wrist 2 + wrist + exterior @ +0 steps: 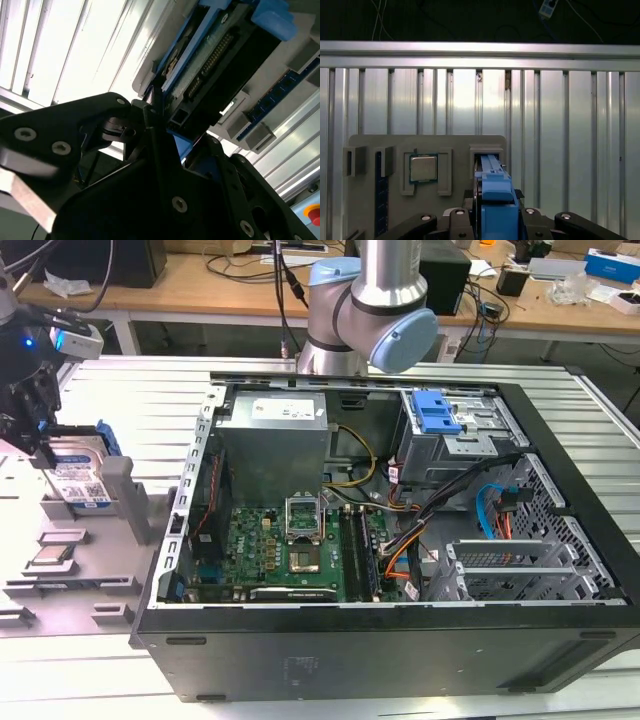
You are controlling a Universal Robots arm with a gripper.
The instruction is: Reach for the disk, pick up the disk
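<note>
The disk point(82, 478) is a silver-grey drive with a white-and-blue label and blue rails. It stands on edge in a slot of the grey holder tray point(100, 585) at the exterior view's left. My gripper point(42, 445) hangs over its near end. In the first wrist view the disk's blue rail point(494, 205) runs between the black fingers point(470, 196), which press against both of its sides. The second wrist view shows the disk's connector edge point(220, 50) just beyond my gripper point(162, 125). The disk still rests in its slot.
A small square processor chip point(423, 168) lies in a tray pocket beside the disk's slot point(52, 557). An open computer case point(400, 490) occupies the middle of the ribbed metal table, with a blue latch point(435, 412) on its drive cage. The arm's base point(370, 310) stands behind the case.
</note>
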